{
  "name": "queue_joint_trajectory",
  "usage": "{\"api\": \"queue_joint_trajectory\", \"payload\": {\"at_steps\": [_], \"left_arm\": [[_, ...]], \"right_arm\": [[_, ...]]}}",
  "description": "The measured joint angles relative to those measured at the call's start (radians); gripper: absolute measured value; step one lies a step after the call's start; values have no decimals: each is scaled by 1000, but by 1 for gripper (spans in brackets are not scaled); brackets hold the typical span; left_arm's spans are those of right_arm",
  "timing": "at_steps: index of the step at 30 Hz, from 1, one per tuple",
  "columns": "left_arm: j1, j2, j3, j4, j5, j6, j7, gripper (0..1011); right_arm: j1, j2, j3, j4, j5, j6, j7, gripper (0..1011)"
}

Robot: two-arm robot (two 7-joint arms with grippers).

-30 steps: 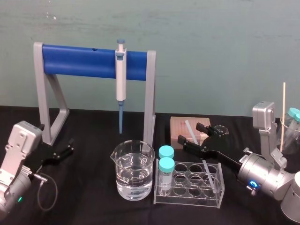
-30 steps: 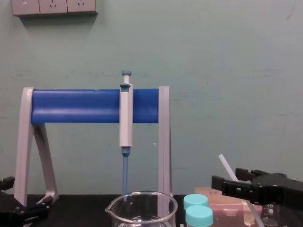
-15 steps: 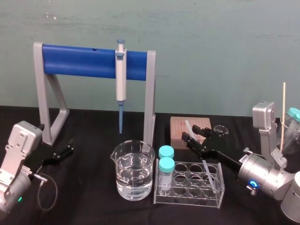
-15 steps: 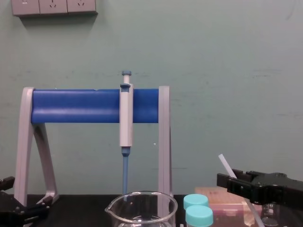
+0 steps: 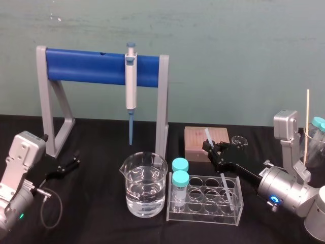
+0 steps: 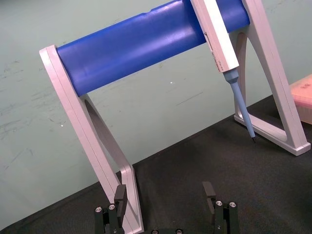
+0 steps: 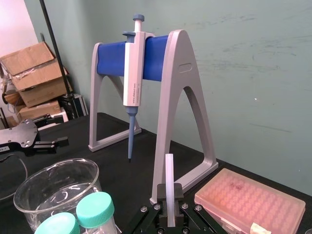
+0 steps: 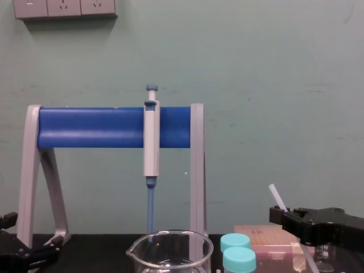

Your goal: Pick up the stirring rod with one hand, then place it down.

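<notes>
The stirring rod (image 5: 222, 180) is a translucent whitish stick leaning in the clear tube rack (image 5: 203, 212), its upper end toward the back left. My right gripper (image 5: 210, 148) is shut on the rod just below its top. In the right wrist view both fingers press the rod (image 7: 169, 180) between them at the right gripper (image 7: 169, 207). The chest view shows the rod's tip (image 8: 276, 195) sticking up from the black gripper (image 8: 278, 215). My left gripper (image 5: 76, 161) rests open at the left of the table, by the stand's foot, its fingers (image 6: 120, 195) apart with nothing between them.
A grey stand with a blue bar (image 5: 86, 66) holds a pipette (image 5: 131, 84) at the back. A beaker of water (image 5: 144, 185) stands left of the rack, which holds two teal-capped vials (image 5: 179, 179). A pink tip box (image 5: 195, 140) lies behind the gripper; a thin stick (image 5: 307, 127) stands far right.
The right gripper's fingers have closed from wide apart onto the rod. The rod's top has shifted slightly to the right. The left arm has not moved.
</notes>
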Motion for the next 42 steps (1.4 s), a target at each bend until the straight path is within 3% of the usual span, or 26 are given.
{"api": "queue_joint_trajectory", "payload": {"at_steps": [16, 24, 35, 42], "left_arm": [[0, 0, 0, 0, 0, 0, 0, 1000], [0, 0, 0, 0, 0, 0, 0, 1000], [0, 0, 0, 0, 0, 0, 0, 1000], [0, 0, 0, 0, 0, 0, 0, 1000]], "right_arm": [[0, 0, 0, 0, 0, 0, 0, 68], [-6, -3, 4, -11, -15, -31, -6, 68], [-36, -16, 41, -70, -35, -150, -8, 68], [-58, -33, 70, -109, -87, -242, -42, 68]]}}
